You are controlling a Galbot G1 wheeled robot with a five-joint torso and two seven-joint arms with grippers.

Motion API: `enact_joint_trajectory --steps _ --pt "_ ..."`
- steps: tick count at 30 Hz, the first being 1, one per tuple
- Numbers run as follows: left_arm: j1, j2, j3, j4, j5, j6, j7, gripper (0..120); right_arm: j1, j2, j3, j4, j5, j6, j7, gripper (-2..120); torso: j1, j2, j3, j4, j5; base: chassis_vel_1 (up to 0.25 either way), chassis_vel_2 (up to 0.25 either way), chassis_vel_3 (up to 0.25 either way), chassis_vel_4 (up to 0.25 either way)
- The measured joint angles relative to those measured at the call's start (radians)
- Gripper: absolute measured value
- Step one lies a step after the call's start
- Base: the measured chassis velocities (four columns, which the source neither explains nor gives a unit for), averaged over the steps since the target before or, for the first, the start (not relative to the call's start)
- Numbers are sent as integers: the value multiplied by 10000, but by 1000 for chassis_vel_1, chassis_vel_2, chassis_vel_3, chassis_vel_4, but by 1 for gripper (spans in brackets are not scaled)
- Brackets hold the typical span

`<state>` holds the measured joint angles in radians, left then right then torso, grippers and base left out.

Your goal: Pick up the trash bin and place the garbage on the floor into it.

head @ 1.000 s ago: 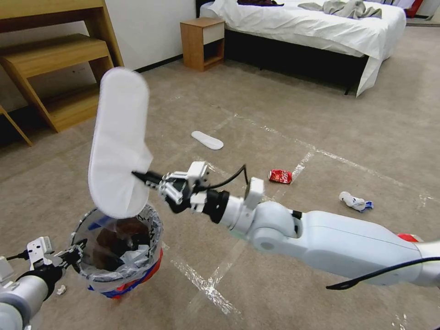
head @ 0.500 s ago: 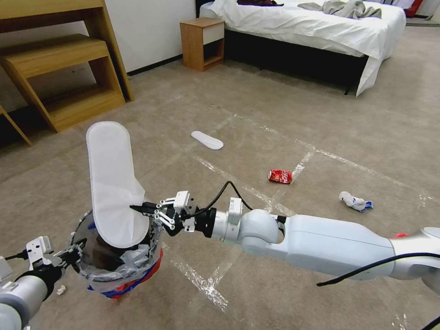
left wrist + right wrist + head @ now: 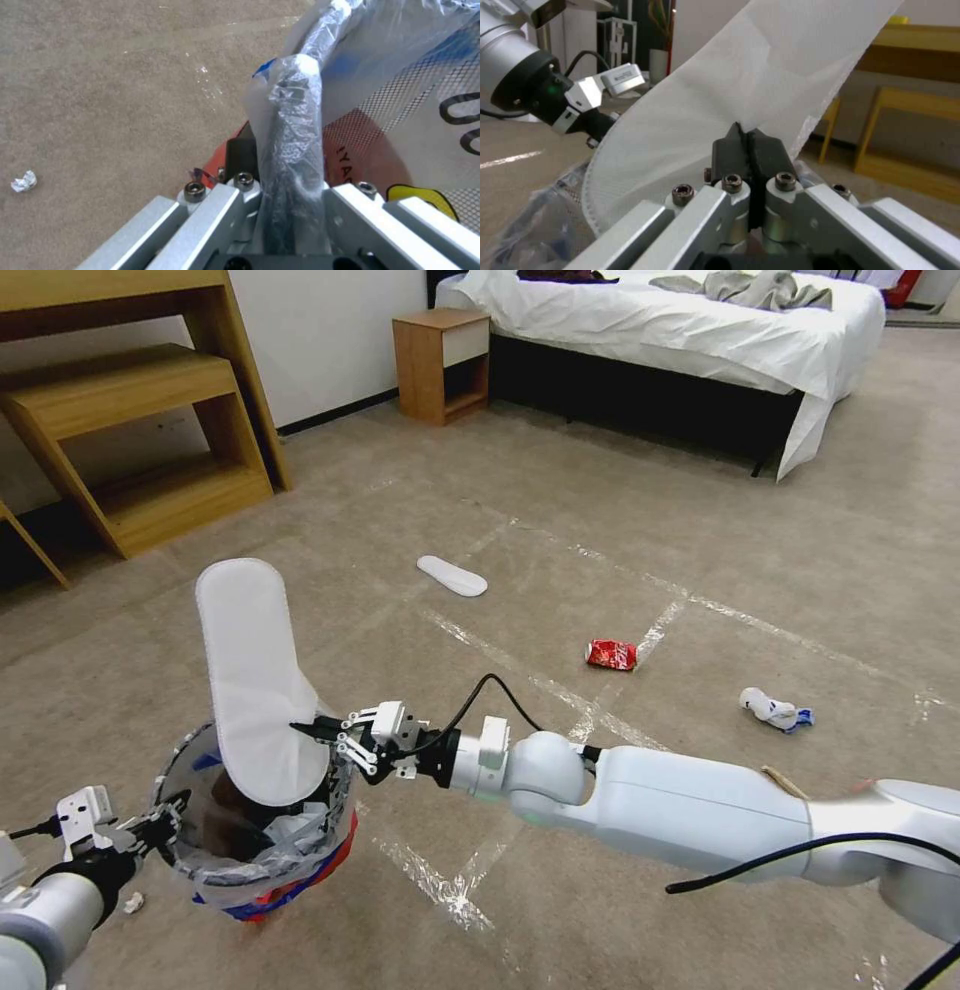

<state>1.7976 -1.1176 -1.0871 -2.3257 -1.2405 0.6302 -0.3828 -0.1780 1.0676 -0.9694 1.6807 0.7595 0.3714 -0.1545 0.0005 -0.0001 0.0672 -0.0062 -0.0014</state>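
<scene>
The right gripper point(image 3: 303, 729) was clenched on a white insole point(image 3: 255, 675), its long axis near upright, lower end inside the trash bin point(image 3: 255, 820). The left gripper point(image 3: 165, 817) clasped the bin's rim.

Two insoles point(image 3: 255, 675), one can point(image 3: 611, 654)

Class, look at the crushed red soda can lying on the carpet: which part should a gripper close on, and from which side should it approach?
Probably from above, closing across the narrow width of the crushed red soda can. It lies flat on its side on the floor with open carpet around it, so nothing blocks a top-down approach.
</scene>
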Motion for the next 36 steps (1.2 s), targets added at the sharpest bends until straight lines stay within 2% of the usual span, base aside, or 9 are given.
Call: enact_joint_trajectory --steps 6,14,19,23,36 --pt "-4 4 -40 -7 -27 -11 8 1 -87 668 -186 -422 -393 187 40 0 0 0 0 1 0 0 0 0 0" --pt "-27 9 -41 24 -35 -16 12 1 -145 1000 -328 -528 -591 244 116 0 0 0 0 0 -1 0 0 0 0" --pt "-30 10 -32 32 -36 -21 16 1 -196 1381 -386 -917 -996 455 65 0 0 1 0 1 -1 0 0 0 0" --pt "-29 -22 25 18 -27 -27 21 1 -282 1807 -296 -1602 -1782 891 -95 0 0 0 0 1 0 0 0 0 0" --pt "17 -77 65 76 81 -59 128 1 -326 1954 -3 -2095 -2137 1061 -181 0 0 0 0 1 0 0 0 0 0"
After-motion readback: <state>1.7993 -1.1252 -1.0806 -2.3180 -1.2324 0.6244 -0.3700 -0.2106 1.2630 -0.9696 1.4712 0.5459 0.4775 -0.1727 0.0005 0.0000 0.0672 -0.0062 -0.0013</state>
